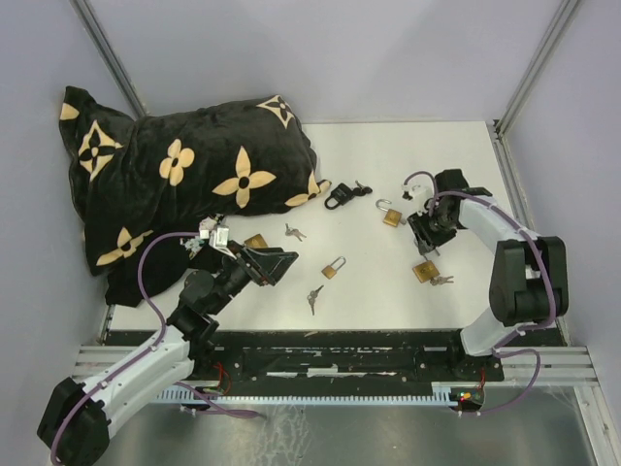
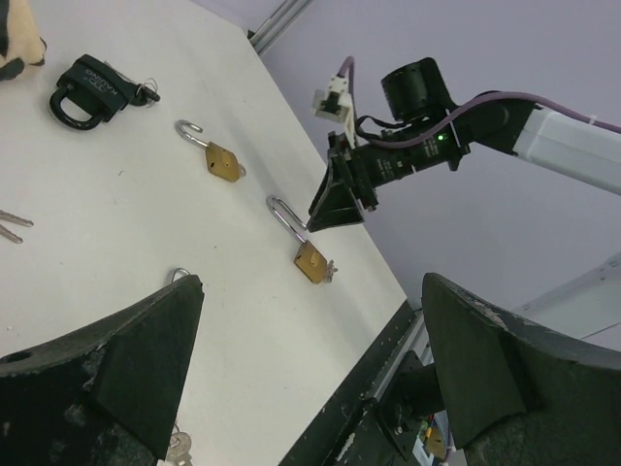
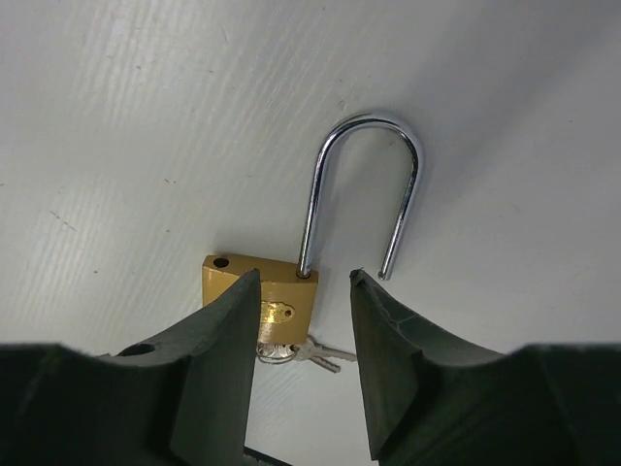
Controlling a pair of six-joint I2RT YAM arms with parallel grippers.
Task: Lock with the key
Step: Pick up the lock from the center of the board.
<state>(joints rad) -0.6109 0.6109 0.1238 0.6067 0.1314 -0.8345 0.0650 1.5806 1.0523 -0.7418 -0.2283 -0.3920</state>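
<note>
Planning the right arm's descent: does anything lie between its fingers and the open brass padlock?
No. The right wrist view shows the brass padlock straight through the gap of the right gripper, key inserted, only bare table around it.

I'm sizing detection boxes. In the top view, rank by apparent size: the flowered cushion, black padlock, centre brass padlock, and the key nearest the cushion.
Largest: flowered cushion, by far.
Next: black padlock, then centre brass padlock.
Smallest: key.
</note>
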